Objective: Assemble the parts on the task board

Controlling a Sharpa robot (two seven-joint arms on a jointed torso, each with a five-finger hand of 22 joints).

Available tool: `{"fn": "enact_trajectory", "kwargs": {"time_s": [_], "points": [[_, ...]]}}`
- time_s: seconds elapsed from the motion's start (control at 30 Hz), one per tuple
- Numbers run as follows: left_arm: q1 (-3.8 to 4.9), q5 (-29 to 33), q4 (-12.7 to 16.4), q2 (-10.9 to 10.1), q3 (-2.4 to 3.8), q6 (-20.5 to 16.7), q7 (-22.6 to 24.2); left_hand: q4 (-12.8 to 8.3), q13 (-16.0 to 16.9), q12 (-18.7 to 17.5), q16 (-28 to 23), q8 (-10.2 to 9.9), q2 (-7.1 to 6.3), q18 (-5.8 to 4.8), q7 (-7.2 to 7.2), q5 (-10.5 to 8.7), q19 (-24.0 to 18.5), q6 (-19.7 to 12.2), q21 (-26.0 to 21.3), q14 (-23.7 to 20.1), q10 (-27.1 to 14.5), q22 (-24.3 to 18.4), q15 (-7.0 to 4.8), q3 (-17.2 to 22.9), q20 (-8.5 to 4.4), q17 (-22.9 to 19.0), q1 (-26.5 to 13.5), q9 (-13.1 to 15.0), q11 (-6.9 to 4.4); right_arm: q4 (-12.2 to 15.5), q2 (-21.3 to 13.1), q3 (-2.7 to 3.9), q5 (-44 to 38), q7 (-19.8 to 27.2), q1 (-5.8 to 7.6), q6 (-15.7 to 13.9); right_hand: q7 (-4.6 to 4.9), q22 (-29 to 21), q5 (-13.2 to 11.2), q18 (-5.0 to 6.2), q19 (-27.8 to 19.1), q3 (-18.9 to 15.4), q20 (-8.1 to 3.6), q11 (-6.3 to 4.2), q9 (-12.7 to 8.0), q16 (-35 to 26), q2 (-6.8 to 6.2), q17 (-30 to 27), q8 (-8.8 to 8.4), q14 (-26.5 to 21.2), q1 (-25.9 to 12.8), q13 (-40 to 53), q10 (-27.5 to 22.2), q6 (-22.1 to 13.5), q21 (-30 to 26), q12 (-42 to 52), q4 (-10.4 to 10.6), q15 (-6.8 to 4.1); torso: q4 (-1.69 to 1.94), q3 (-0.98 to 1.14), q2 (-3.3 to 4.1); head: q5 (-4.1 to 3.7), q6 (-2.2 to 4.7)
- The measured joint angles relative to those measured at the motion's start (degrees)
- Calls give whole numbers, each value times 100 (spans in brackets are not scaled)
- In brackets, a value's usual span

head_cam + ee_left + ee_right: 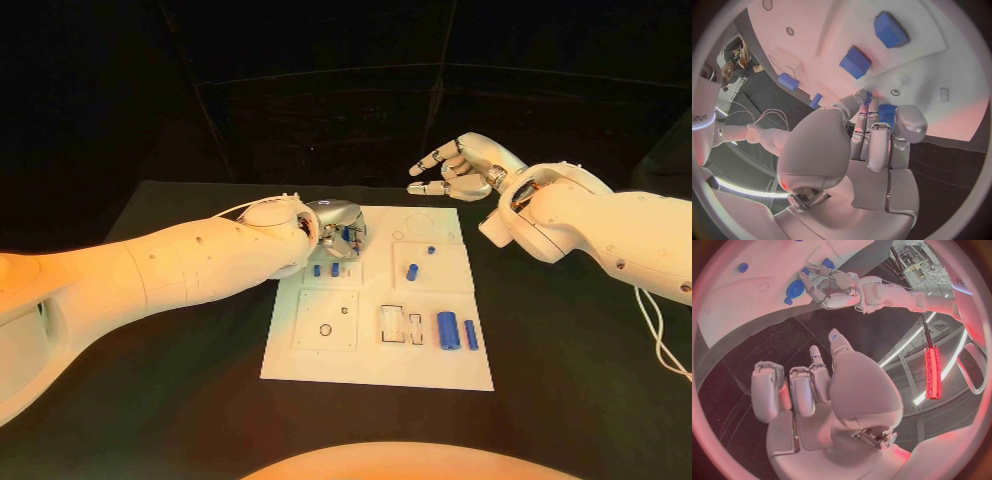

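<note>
The white task board (378, 370) lies in the middle of the black table. My left hand (335, 228) hovers low over its far left part, and its fingers (879, 135) pinch a round blue part (886, 112) just above the board (954, 115). Two small blue parts (326, 270) stand right below that hand. A short blue cylinder (411, 271) and a tiny blue piece (430, 249) sit right of centre. A thick blue cylinder (447, 325) and a thin blue bar (470, 334) lie near the right edge. My right hand (462, 167) is raised beyond the board's far right corner, fingers (801, 390) curled in, holding nothing.
Empty slots (400, 325) and a round hole (325, 329) mark the near half of the board. Black table (577, 350) surrounds the board on all sides. My left forearm (173, 265) crosses the table's left side. A white cable (661, 335) hangs along my right arm.
</note>
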Motion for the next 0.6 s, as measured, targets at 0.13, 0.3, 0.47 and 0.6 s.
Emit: {"fn": "enact_trajectory", "kwargs": {"time_s": [0.13, 0.3, 0.47, 0.6], "points": [[-8, 1, 114, -98, 11, -96, 26, -40, -11, -66, 0, -58, 5, 1, 1, 0, 0, 1, 0, 0, 18, 17, 0, 40, 0, 0, -5, 1, 18, -3, 0, 0, 0, 1, 0, 0, 0, 0, 0, 0, 0, 0, 0, 0, 0, 0, 0, 0, 0, 0, 0, 0, 0, 0, 0, 0, 0, 0, 0, 0, -2, -4, 13], [-7, 28, 316, -257, 167, -208, 70, -51, -23, -104, 0, -69, 26, 1, 1, 0, 0, 1, 33, 0, 18, 29, 0, 51, 0, -8, -27, -5, 18, -8, 0, 0, -1, 3, 0, 0, 0, 0, -1, 0, 0, 0, 0, 0, 0, 0, 0, -1, 0, 0, 0, 0, 0, 0, 0, 0, 0, 0, 4, 0, -8, -1, 34], [2, 61, 541, -462, 331, -285, 95, -65, -23, -110, 0, -86, 10, 1, 20, -1, -1, 20, 33, 0, 18, 34, 0, 65, 1, -9, -43, -7, 18, -13, -3, 0, -1, 4, 0, 0, 0, 0, -2, 0, 0, 0, 0, 0, 0, 0, 0, -1, 0, 0, 0, 0, 0, 0, 0, 0, 0, 0, 11, 0, -10, 10, 53], [6, 82, 641, -623, 375, -284, 95, -72, -19, -127, 0, -112, -13, 1, 20, -1, -1, 20, 33, 0, 29, 45, 1, 71, 1, -22, -67, -7, 29, -17, -5, 0, -1, 4, 0, 0, 0, 0, -2, 0, 0, 0, 0, 0, 0, 0, 0, -1, 0, 0, 0, 0, 0, 0, 0, 0, 0, 0, 12, 0, -10, 27, 60]]}}
